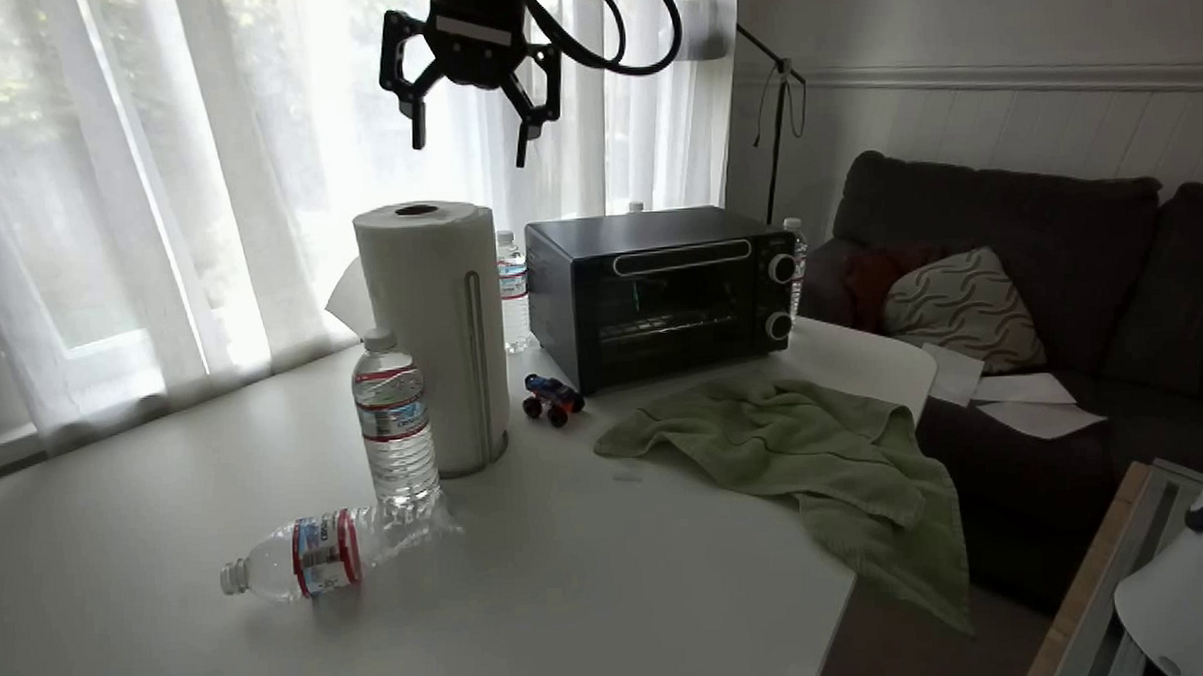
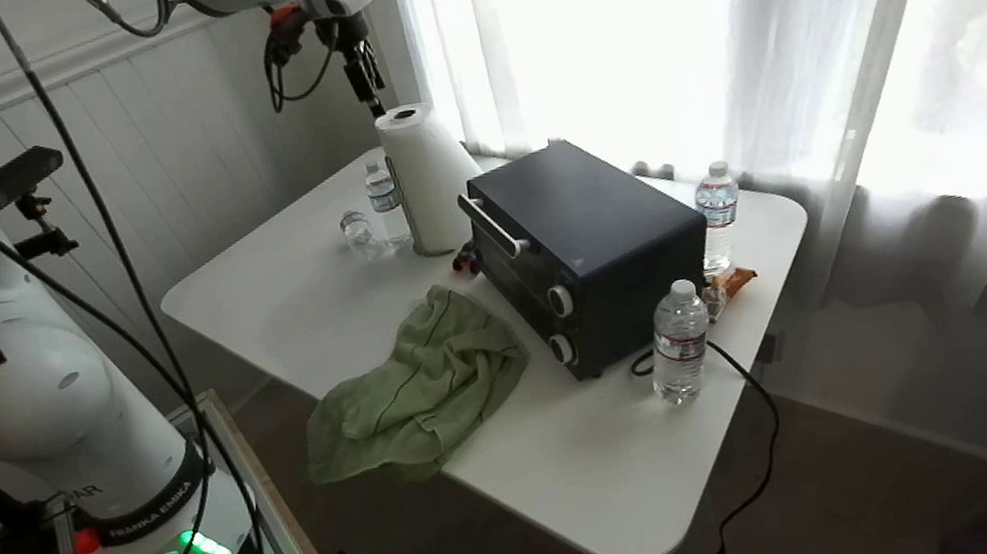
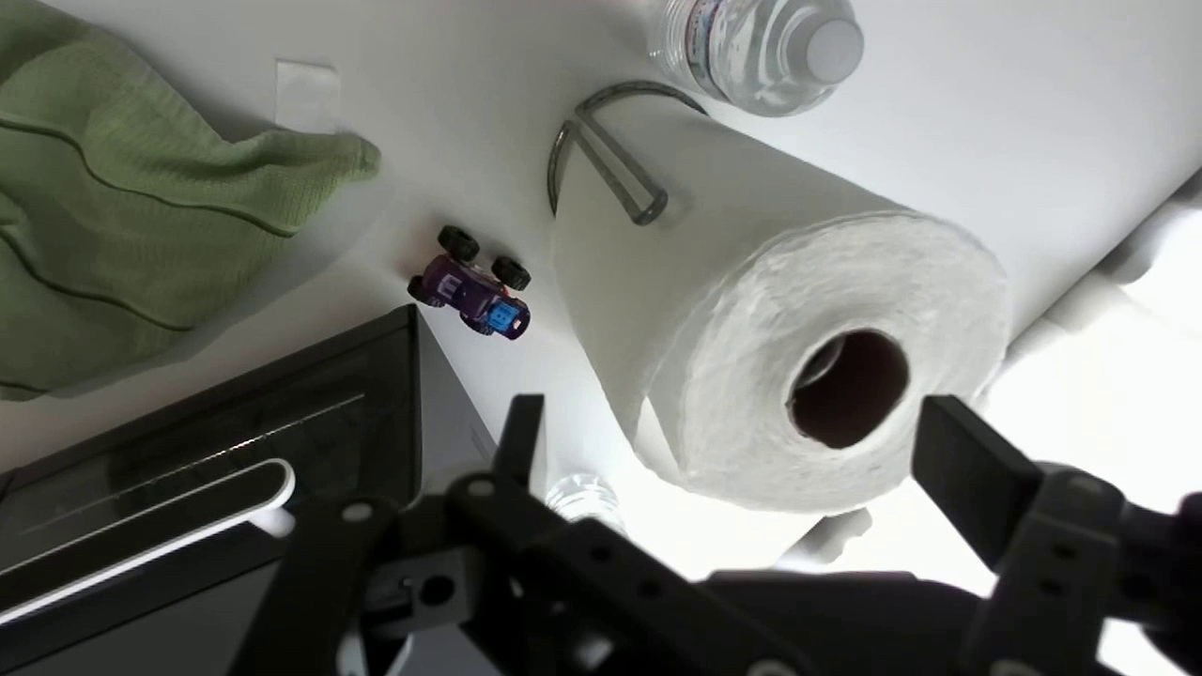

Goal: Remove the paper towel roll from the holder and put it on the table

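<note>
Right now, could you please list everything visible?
Table: one, white, central
Wire holder: one, grey, on table
Paper towel roll: one, white, on holder
Water bottles: at least five, clear, on table
Toaster oven: one, black, on table
Toy monster truck: one, purple, by oven
Towel: one, green, over table edge
Power cord: one, black, overhanging table
Curtains: several, white, behind table
Sofa: one, brown, past table
Patterned cushion: one, pale, on sofa
Papers: several, white, on sofa
Robot arm: one, white, by table
Gripper: one, black, above roll

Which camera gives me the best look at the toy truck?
The wrist view: the truck appears largest, all four wheels showing. Both exterior views show it small; in an exterior view, the oven seems to hide part of it.
</note>
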Tool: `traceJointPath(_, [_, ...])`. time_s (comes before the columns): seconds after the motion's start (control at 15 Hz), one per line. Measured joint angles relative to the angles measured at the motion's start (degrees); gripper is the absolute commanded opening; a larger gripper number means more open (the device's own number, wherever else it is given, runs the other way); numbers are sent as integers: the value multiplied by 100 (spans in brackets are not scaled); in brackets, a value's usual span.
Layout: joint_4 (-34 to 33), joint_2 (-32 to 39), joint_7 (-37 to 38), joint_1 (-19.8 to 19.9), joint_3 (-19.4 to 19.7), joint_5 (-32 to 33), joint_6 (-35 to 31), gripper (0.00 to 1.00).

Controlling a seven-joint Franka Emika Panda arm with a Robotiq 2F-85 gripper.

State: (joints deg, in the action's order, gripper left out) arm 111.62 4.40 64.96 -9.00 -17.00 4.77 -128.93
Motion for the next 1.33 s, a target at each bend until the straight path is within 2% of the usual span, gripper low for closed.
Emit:
traceJointPath(0.6, [-23,-2,11,-16,2,3,0,100])
traceJointPath(1.33, [-44,426,17,-299,323,-3,-160,100])
